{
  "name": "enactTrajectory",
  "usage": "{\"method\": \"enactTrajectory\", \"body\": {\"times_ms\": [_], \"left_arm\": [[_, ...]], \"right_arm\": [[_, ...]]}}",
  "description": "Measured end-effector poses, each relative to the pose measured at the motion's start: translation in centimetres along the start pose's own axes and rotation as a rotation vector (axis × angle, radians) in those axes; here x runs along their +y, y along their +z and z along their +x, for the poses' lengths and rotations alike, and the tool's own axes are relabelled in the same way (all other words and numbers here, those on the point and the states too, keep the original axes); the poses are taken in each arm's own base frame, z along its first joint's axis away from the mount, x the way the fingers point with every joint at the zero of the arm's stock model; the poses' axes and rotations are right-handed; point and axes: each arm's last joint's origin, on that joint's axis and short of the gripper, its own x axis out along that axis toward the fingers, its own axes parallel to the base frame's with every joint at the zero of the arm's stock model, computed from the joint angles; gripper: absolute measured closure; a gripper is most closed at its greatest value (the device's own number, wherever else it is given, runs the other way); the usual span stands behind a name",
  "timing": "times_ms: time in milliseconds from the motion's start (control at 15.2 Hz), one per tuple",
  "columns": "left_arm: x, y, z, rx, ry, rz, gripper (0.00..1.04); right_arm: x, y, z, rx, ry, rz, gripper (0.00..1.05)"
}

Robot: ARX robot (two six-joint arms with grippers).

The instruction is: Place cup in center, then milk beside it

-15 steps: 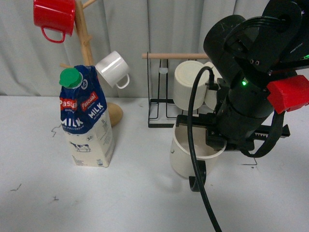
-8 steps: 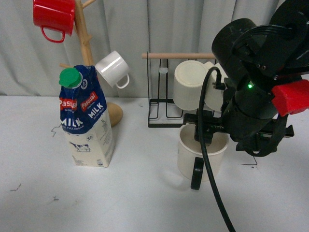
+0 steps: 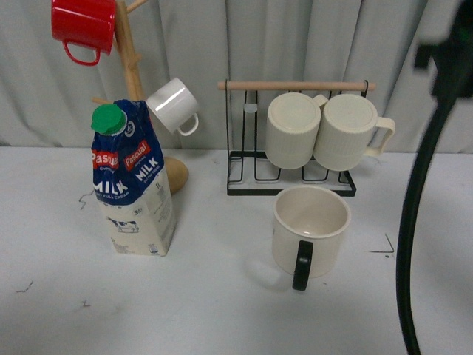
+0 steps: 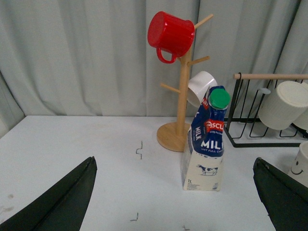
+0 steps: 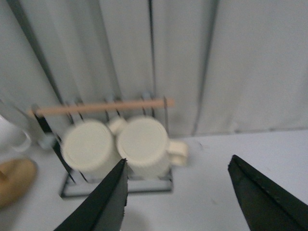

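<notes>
The cup (image 3: 311,225), a wide cream mug, stands upright on the white table in front of the wire rack, its black handle (image 3: 301,265) turned toward me. Nothing holds it. The milk (image 3: 133,185) carton stands upright to its left, near the mug tree. In the left wrist view the milk (image 4: 207,144) is ahead between the spread fingers, and the cup's smiley side (image 4: 303,163) peeks in at the edge. My left gripper (image 4: 174,162) is open and empty. My right gripper (image 5: 178,161) is open and empty, high up and facing the rack; that view is blurred.
A wooden mug tree (image 3: 133,81) carries a red mug (image 3: 83,26) and a small white mug (image 3: 173,106). A black wire rack (image 3: 292,181) holds two ribbed cream mugs (image 3: 293,129) (image 3: 347,133). The right arm's black cable (image 3: 408,237) hangs at the right.
The right gripper has let go of the cup and risen up and to the right, mostly out of the front view. The cup stays standing on the table.
</notes>
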Motion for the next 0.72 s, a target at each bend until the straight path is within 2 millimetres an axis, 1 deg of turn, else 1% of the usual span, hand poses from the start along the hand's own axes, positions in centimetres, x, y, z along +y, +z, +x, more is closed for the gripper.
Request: {"method": "enactTrajectory", "body": {"times_ms": [66, 132, 198, 263, 329, 395, 461, 593, 658, 724], "left_arm": [[0.0, 0.0, 0.0, -0.001, -0.001, 0.0, 0.07], [0.0, 0.0, 0.0, -0.001, -0.002, 0.0, 0.07], [0.0, 0.0, 0.0, -0.001, -0.002, 0.0, 0.07], [0.0, 0.0, 0.0, -0.001, -0.002, 0.0, 0.07], [0.0, 0.0, 0.0, -0.001, -0.002, 0.0, 0.07], [0.0, 0.0, 0.0, -0.001, -0.002, 0.0, 0.07], [0.0, 0.0, 0.0, -0.001, -0.002, 0.0, 0.07], [0.0, 0.0, 0.0, -0.001, -0.002, 0.0, 0.07], [0.0, 0.0, 0.0, -0.001, -0.002, 0.0, 0.07], [0.0, 0.0, 0.0, -0.001, -0.002, 0.0, 0.07]], "right_arm": [[-1.6, -1.3, -1.7, -0.035, -0.01, -0.023, 0.56], [-2.5, -0.1, -3.3, -0.127, -0.008, -0.016, 0.69], [-3.2, 0.5, -4.6, -0.182, -0.002, -0.007, 0.8], [-3.9, -0.5, -5.7, -0.167, 0.0, -0.017, 0.92], [-4.4, -2.3, -6.5, -0.105, 0.003, -0.039, 1.04], [-4.8, -3.0, -7.1, -0.083, 0.001, -0.042, 1.03], [-5.0, -3.2, -7.3, -0.078, -0.001, -0.043, 1.03], [-5.8, -3.0, -9.1, -0.131, -0.004, -0.035, 1.03], [-6.1, -3.3, -9.8, -0.129, -0.001, -0.035, 1.03], [-6.7, -4.5, -11.1, -0.099, -0.002, -0.038, 1.03]]}}
